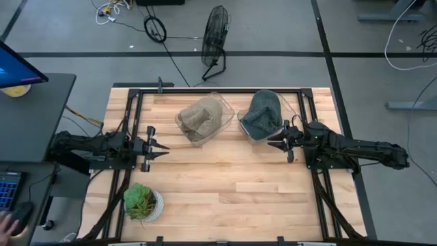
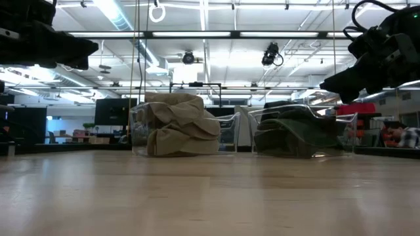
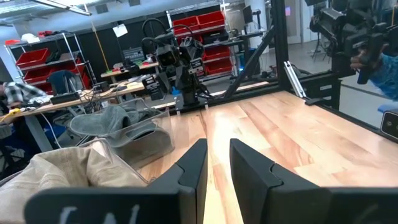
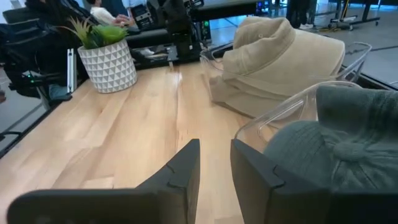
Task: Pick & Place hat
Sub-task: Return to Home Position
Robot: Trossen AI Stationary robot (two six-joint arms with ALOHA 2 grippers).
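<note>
Hovering both arms clear of the surface (image 1: 259, 198), nothing gripped in either.

Left claw (image 1: 166, 146): left of centre in the overhead frame, tips pointing right toward the bins. From my left wrist camera the two tips sit close together with a thin slot between them and bare wood showing through. Empty.

Right claw (image 1: 272, 141): right of centre in the overhead frame, tips pointing left, just below the right bin (image 1: 298, 108). Same thin slot between the tips, also empty.

Dark caps (image 1: 263, 113): piled in the right bin, heap rising above its rim, upper middle-right of the overhead frame.

Tan hats (image 1: 200, 116): crumpled in the left bin (image 2: 228, 134), also heaped above the rim.

Both bins are clear plastic and stand side by side near the upper edge of the surface with a small gap between them. The low camera shows both resting flat on the wood, and my arms high in the upper corners of that frame.

Potted plant (image 1: 143, 203): lower left of the surface, well apart from the bins. Fan (image 1: 215, 31): on the floor, top of the overhead frame.
</note>
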